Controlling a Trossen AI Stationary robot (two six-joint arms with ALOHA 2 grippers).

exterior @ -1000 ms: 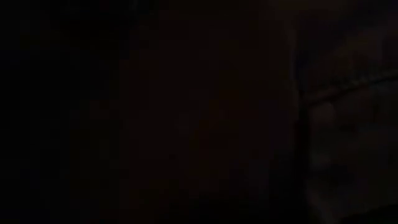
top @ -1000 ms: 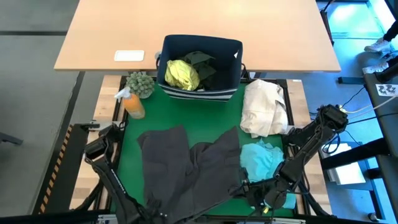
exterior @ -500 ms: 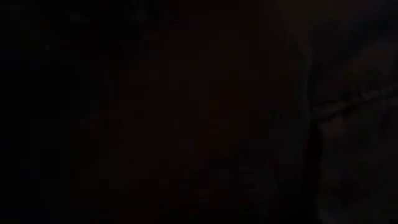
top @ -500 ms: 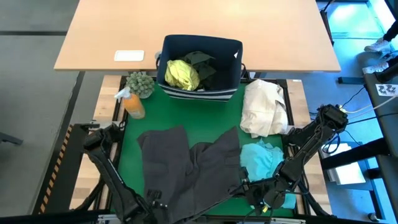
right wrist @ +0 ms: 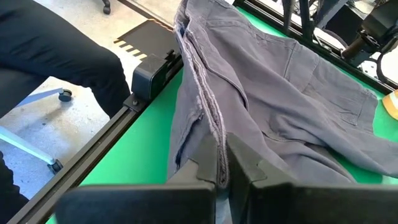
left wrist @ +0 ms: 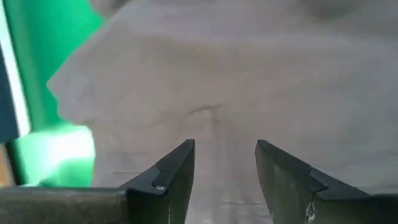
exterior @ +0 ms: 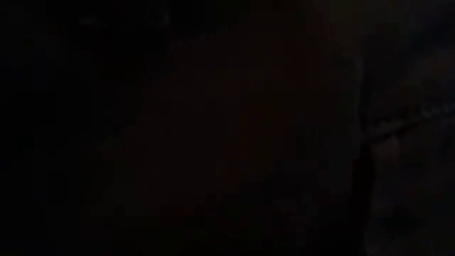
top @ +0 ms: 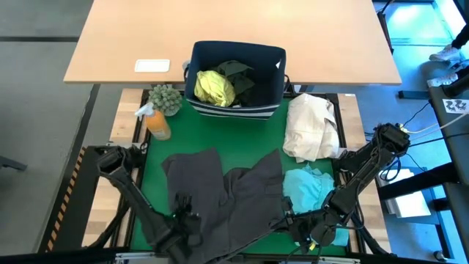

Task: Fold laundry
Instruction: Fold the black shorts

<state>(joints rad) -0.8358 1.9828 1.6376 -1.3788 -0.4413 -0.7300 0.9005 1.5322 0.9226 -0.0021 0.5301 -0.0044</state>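
Below, the left tool [left wrist: 224, 163] hangs partly open over the crumpled charcoal grey cloth garment [top: 220, 198], while the right tool [right wrist: 222, 163] pinches its hem.

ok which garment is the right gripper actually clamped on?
The charcoal grey garment spread across the green mat; the right gripper pinches its edge. The turquoise one lies loose beside it.

Robotics lab workspace, green mat [top: 212, 136] framed by black rails at frame centre, bare wooden table [top: 234, 37] across the top, cables [top: 418, 121] and equipment stands at right, grey floor [top: 37, 88] at left.
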